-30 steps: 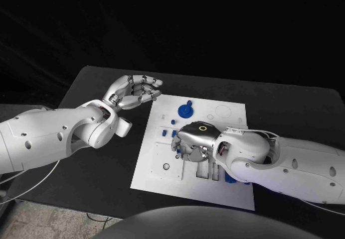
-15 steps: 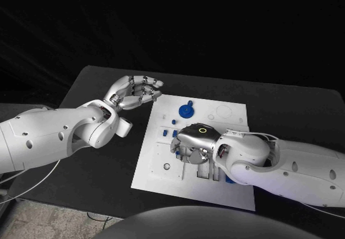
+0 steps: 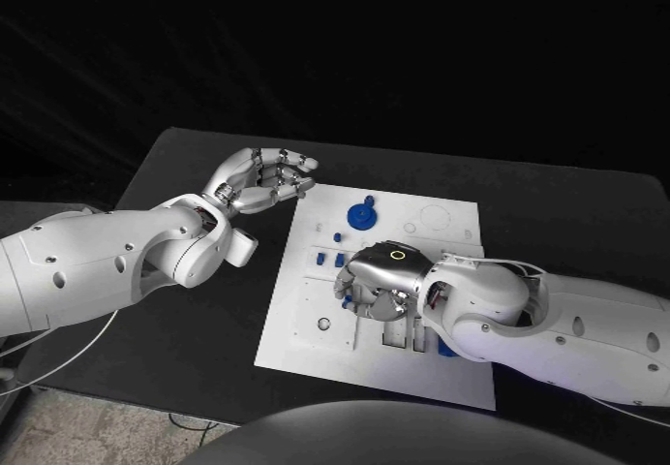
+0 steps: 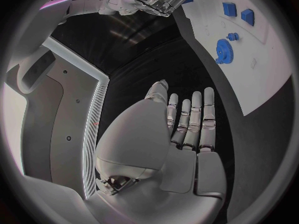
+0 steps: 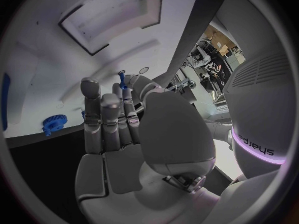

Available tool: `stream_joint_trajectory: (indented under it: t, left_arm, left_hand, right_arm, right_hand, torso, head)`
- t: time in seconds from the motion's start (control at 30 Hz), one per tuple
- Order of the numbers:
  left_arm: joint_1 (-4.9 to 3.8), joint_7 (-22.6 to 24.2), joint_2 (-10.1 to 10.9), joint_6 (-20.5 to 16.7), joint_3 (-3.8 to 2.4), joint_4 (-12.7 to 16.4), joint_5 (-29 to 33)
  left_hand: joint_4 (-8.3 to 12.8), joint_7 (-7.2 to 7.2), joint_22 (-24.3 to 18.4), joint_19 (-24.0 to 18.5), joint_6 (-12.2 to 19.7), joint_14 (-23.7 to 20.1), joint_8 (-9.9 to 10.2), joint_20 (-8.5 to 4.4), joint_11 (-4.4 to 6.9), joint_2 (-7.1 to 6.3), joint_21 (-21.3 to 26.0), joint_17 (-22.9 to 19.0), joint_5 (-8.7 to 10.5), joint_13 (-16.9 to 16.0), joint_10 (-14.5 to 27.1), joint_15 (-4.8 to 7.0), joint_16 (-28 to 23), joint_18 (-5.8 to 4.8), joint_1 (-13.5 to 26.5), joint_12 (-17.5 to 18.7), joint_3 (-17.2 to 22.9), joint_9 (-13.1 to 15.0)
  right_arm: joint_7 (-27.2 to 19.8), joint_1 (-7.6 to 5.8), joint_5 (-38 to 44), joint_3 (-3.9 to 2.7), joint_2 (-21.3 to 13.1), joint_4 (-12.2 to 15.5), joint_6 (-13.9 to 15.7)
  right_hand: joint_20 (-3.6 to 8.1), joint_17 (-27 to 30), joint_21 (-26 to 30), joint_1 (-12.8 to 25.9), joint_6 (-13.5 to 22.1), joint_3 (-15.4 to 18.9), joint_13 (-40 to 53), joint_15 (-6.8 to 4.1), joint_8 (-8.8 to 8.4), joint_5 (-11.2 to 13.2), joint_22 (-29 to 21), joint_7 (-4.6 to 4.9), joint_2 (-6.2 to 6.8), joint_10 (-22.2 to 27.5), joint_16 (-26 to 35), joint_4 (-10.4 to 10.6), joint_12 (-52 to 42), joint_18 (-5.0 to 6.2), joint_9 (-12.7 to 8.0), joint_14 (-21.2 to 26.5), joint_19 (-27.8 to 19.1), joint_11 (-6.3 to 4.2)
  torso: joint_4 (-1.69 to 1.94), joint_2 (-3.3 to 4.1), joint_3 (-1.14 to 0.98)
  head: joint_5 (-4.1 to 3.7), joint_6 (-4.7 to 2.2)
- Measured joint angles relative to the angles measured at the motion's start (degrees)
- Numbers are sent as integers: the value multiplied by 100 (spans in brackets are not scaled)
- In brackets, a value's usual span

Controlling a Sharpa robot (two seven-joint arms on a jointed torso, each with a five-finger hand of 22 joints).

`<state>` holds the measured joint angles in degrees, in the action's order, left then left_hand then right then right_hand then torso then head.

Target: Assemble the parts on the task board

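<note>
The white task board (image 3: 426,221) lies in the middle of the table. My right hand (image 3: 377,283) hovers low over the board's middle, palm down. In the right wrist view its fingertips pinch a small blue peg (image 5: 122,79) just above the board. A blue gear (image 3: 362,214) stands near the board's far edge, and small blue blocks (image 3: 322,259) sit near its left edge. My left hand (image 3: 262,180) hangs above the table beside the board's far left corner, fingers curled in with nothing in them.
Long slots (image 3: 395,334) and more blue pieces (image 3: 444,349) lie on the board's near half, partly under my right arm. A rectangular recess (image 5: 112,15) shows in the board ahead of the right hand. Black table (image 3: 182,320) surrounds the board.
My right hand has crept slightly toward the board's near side with the peg. The left hand has stayed put.
</note>
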<state>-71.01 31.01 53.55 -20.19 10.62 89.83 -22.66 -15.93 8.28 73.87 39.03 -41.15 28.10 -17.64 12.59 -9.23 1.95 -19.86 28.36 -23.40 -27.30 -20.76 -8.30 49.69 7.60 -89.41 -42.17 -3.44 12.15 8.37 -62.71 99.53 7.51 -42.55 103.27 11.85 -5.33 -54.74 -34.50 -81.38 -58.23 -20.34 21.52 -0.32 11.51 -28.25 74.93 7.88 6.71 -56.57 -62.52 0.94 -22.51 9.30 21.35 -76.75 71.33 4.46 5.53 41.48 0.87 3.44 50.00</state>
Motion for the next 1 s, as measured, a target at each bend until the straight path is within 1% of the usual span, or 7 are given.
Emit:
stream_joint_trajectory:
  t: [0.1, 0.57, 0.63, 0.8, 0.87, 0.97, 1.0]
  left_arm:
    - [1, -12, -4, 9, 4, -3, 0]
    - [3, -51, -9, 44, 13, -15, -1]
    - [3, -57, -12, 49, 13, -17, -1]
    - [4, -73, -18, 66, 14, -29, -1]
    - [5, -79, -21, 72, 14, -36, -1]
    - [7, -88, -28, 81, 16, -51, -1]
    - [8, -91, -30, 84, 16, -54, -1]
  left_hand:
    - [0, 0, 0, 0, 0, 0, 0, 0, 0, 0, 0, 0, 0, 0, 0, 0, 0, 0, 0, 0, 0, 0]
    - [16, 0, -1, 0, 0, 0, 0, 0, 0, 0, 0, -5, 0, 5, 0, 0, 0, 0, 0, 0, -16, 0]
    - [16, 0, -1, 0, 0, 0, 0, 0, 0, 0, 0, -5, 0, 5, 0, 0, 0, 0, 0, 0, -16, 0]
    - [16, 21, 4, 0, -21, 21, 0, 0, 0, 0, 0, -5, 0, 15, 0, -21, 24, 0, 0, -25, -16, 0]
    - [16, 21, 4, 0, -21, 21, 0, 0, 0, 0, 0, -5, 0, 15, 0, -21, 24, 0, 0, -25, -16, 0]
    - [16, 21, 4, 0, -21, 21, -23, 0, 0, 0, 0, -7, 0, 15, 0, -21, 24, 0, 0, -25, -16, 0]
    - [16, 21, 4, 0, -21, 21, -30, 0, 0, 0, 0, -10, 0, 21, 0, -21, 24, 0, 0, -25, -16, 0]
  right_arm:
    - [4, 4, -2, 4, -4, -2, -23]
    - [19, 12, -5, 2, -6, -14, -100]
    - [21, 13, -5, 2, -2, -14, -106]
    - [21, 13, -5, 1, 8, -16, -117]
    - [21, 16, -5, 1, 10, -24, -124]
    - [21, 18, -5, 5, 11, -33, -134]
    - [21, 19, -5, 5, 12, -34, -136]
  right_hand:
    - [0, 27, 0, -23, 0, 2, 0, 0, -17, 0, 0, 0, 23, 0, 0, -16, 0, 0, 0, 0, 0, 0]
    - [0, 61, 33, -30, 0, 0, 0, 0, -35, 10, -1, 0, 16, 1, 0, -31, 12, 0, -3, 0, 0, 1]
    - [0, 70, 51, -30, 31, 10, -1, 22, -57, 33, -1, 31, 16, 1, 0, -41, 12, 0, -14, 22, 0, 1]
    - [-75, 120, 166, -29, 376, 19, -36, 72, -337, 432, -2, 78, 16, 200, 35, -44, 21, 0, -144, 72, -75, 73]
    - [-94, 150, 232, -27, 555, 59, -58, 94, -457, 624, -2, 92, 17, 343, 63, -3, 76, 0, -212, 94, -96, 92]
    - [-113, 196, 338, 91, 778, 123, -71, 101, -598, 931, -2, 73, 114, 557, 67, 60, 107, 1, -300, 128, -157, 107]
    - [-122, 213, 386, 139, 866, 167, -76, 92, -655, 1088, -2, 40, 134, 660, 93, 105, 110, 0, -340, 155, -165, 124]
  torso:
    - [1, -2, 0]
    - [5, -5, 2]
    - [7, -4, 2]
    - [7, -7, 3]
    - [7, -7, 3]
    - [6, -7, 3]
    - [5, -7, 3]
  head:
    - [-5, 0]
    - [1, 0]
    - [2, 0]
    - [6, 0]
    - [7, 0]
    - [7, 0]
    - [3, 0]
